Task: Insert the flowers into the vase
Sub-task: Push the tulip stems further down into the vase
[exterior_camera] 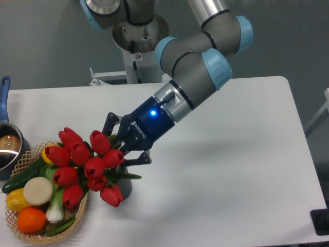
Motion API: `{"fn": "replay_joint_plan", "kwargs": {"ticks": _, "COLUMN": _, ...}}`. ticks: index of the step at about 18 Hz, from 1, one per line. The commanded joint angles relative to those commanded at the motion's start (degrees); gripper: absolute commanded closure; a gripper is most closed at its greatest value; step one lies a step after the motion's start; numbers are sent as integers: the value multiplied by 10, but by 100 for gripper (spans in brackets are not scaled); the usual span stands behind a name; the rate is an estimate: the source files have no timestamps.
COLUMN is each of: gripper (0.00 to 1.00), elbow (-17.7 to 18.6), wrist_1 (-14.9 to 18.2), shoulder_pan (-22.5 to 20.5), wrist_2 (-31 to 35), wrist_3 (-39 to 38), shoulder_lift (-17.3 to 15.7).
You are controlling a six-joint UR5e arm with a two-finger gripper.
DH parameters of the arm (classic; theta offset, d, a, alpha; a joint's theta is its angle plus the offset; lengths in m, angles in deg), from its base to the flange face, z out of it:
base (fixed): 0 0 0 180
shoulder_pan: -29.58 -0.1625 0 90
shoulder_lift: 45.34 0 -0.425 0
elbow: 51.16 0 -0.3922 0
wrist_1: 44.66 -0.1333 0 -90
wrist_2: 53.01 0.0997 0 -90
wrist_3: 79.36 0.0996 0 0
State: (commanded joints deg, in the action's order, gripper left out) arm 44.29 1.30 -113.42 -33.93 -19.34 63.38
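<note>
- The bunch of red tulips with green stems and leaves (88, 165) hangs over the near-left part of the white table (231, 170), its heads spread leftward above the edge of the woven wicker basket (77, 216).
- The dark two-finger gripper with a blue light on its wrist (119, 144) reaches down and left from the grey-and-blue arm; its black fingers (110, 123) sit on either side of the stems at the right of the bunch, clamped on them as far as can be seen.
- The short dark grey vase (122, 187) stands on the table just right of the basket, almost wholly hidden under the blooms and a green leaf; only a strip of its wall shows. Whether the stems have entered its mouth cannot be told.
- The basket holds an orange (31, 219), a yellow fruit (14, 199), a pale round item (38, 191) and a green-and-white leafy vegetable (54, 208).
- A steel pot with a blue handle (7, 149) sits at the far-left edge, beside the basket.
</note>
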Motion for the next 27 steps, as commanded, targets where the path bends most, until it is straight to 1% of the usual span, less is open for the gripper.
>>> {"fn": "replay_joint_plan", "kwargs": {"ticks": 11, "gripper": 88, "elbow": 54, "wrist_1": -3, "shoulder_pan": 1, "wrist_2": 5, "wrist_3": 30, "shoulder_lift": -2}}
{"fn": "replay_joint_plan", "kwargs": {"ticks": 17, "gripper": 71, "elbow": 87, "wrist_1": -3, "shoulder_pan": 0, "wrist_2": 16, "wrist_3": 67, "shoulder_lift": -2}}
{"fn": "replay_joint_plan", "kwargs": {"ticks": 19, "gripper": 65, "elbow": 93, "wrist_1": -3, "shoulder_pan": 0, "wrist_2": 17, "wrist_3": 76, "shoulder_lift": -2}}
{"fn": "replay_joint_plan", "kwargs": {"ticks": 22, "gripper": 54, "elbow": 100, "wrist_1": -3, "shoulder_pan": -4, "wrist_2": 18, "wrist_3": 77, "shoulder_lift": -1}}
{"fn": "replay_joint_plan", "kwargs": {"ticks": 24, "gripper": 34, "elbow": 108, "wrist_1": -3, "shoulder_pan": -9, "wrist_2": 18, "wrist_3": 77, "shoulder_lift": -2}}
{"fn": "replay_joint_plan", "kwargs": {"ticks": 26, "gripper": 20, "elbow": 117, "wrist_1": -2, "shoulder_pan": -13, "wrist_2": 18, "wrist_3": 77, "shoulder_lift": -8}}
{"fn": "replay_joint_plan", "kwargs": {"ticks": 27, "gripper": 11, "elbow": 122, "wrist_1": -2, "shoulder_pan": -15, "wrist_2": 18, "wrist_3": 77, "shoulder_lift": -12}}
